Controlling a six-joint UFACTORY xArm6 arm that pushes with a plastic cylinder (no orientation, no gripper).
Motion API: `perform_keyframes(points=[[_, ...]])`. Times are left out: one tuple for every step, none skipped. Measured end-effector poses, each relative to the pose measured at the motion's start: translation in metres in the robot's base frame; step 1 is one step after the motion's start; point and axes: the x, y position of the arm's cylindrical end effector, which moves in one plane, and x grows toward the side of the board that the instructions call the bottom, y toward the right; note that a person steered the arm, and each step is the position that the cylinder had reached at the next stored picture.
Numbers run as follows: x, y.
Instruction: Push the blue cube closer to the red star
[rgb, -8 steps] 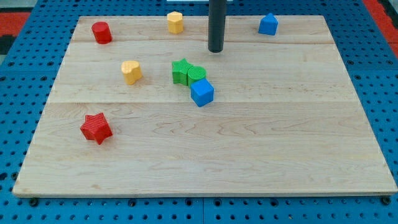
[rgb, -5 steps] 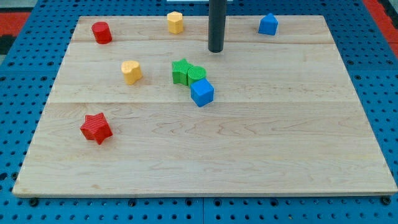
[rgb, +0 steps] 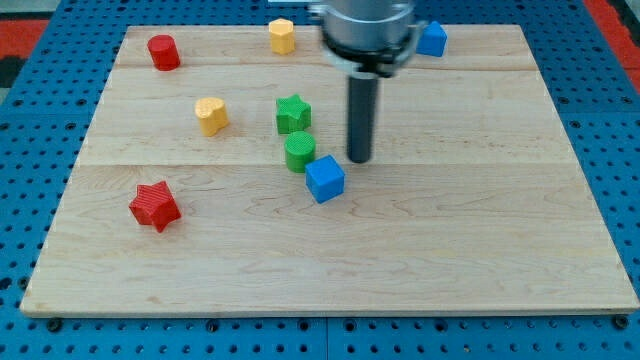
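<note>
The blue cube (rgb: 325, 179) lies near the board's middle. The red star (rgb: 154, 205) lies far off at the view's left, a little lower than the cube. My tip (rgb: 359, 159) stands just to the upper right of the blue cube, close to it or touching it; I cannot tell which. A green cylinder (rgb: 299, 152) sits against the cube's upper left corner. A green star (rgb: 293, 114) lies above the cylinder, apart from it.
A yellow block (rgb: 211, 115) lies left of the green star. A red cylinder (rgb: 163, 52), a yellow block (rgb: 282, 36) and a blue house-shaped block (rgb: 432, 39) lie along the board's top edge (rgb: 200, 30). The arm's body hangs over the top middle.
My tip has moved down the view to beside the blue cube. The blue cube and the green cylinder have slid down the view, and the cylinder has parted from the green star.
</note>
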Motion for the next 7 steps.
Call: perform_keyframes(points=[[0.048, -0.040], [0.027, -0.118], [0.025, -0.178], [0.044, -0.136], [0.045, -0.186], [0.044, -0.193], [0.044, -0.193]])
